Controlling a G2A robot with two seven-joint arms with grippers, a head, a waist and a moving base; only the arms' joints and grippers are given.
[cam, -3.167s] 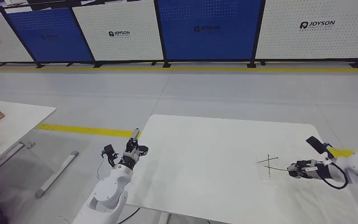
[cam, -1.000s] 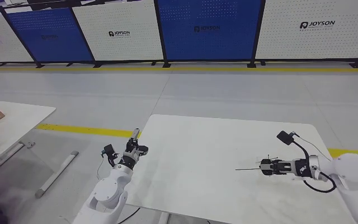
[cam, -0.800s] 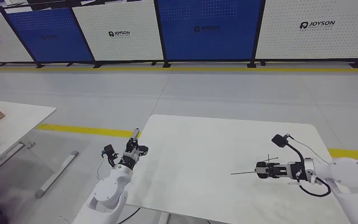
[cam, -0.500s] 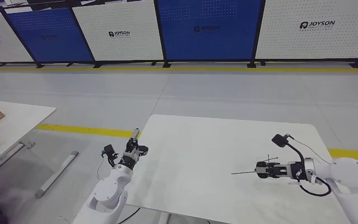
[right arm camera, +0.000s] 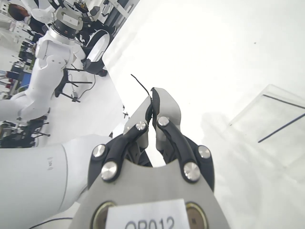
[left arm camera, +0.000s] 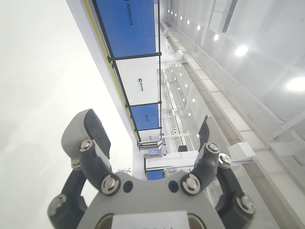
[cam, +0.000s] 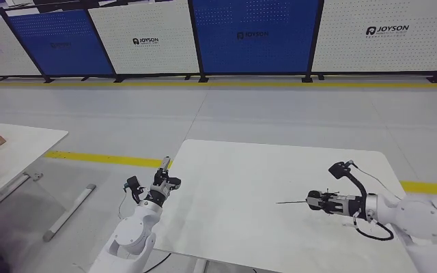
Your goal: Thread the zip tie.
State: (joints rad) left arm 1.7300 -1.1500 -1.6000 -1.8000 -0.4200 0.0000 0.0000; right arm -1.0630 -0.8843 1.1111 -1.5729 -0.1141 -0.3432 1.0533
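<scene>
The right claw [cam: 311, 202] hovers over the white bench [cam: 239, 177] at about 4 o'clock, pinched tight on a thin black zip tie [cam: 292, 203] whose free end juts toward 9 o'clock. Seen from the right wrist, the tie curls out past the pressed-together fingertips [right arm camera: 164, 96]. Just beside that claw lies a clear plastic sheet [right arm camera: 262, 115] carrying two more thin dark strips [right arm camera: 282, 101]. Well apart, at the bench's 10 o'clock edge, the left claw [cam: 164, 166] stands with its fingers spread wide, holding nothing. Beyond the bench at 12 o'clock, a yellow floor line [cam: 225, 84] runs before a row of blue and white panels [cam: 256, 34]. A second white table [cam: 24, 143] sits off at 9 o'clock.
</scene>
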